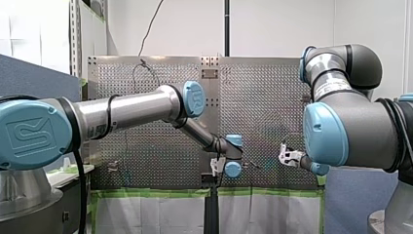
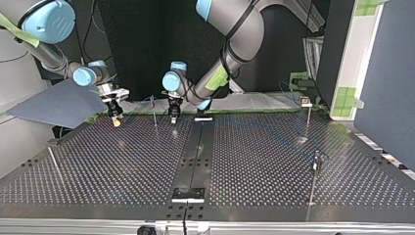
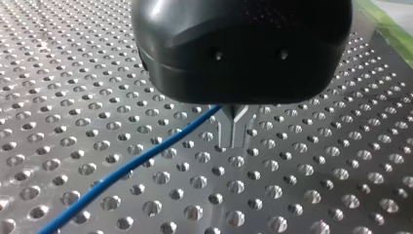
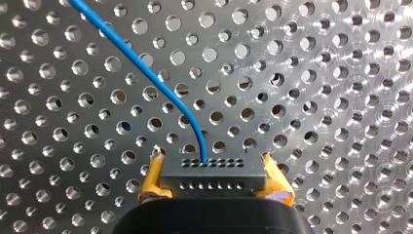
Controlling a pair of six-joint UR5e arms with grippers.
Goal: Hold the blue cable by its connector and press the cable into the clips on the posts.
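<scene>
In the right wrist view my right gripper (image 4: 214, 170) is shut on a black connector (image 4: 214, 176), its yellow pads (image 4: 153, 183) pressed on both ends. The blue cable (image 4: 146, 73) leaves the connector's face and curves away over the perforated table. In the left wrist view my left gripper (image 3: 234, 130) has its metal fingers (image 3: 225, 127) shut on the blue cable (image 3: 122, 170), which trails off low over the plate. In the top view my right gripper (image 2: 115, 117) and my left gripper (image 2: 172, 116) hang side by side at the far edge, a thin post (image 2: 154, 111) between them.
More thin posts stand on the perforated table (image 2: 254, 161): two at the top view's right (image 2: 308, 117) (image 2: 315, 169) and one leaning at its left (image 2: 55, 164). A black bracket (image 2: 188, 194) sits on the centre strip near the front edge.
</scene>
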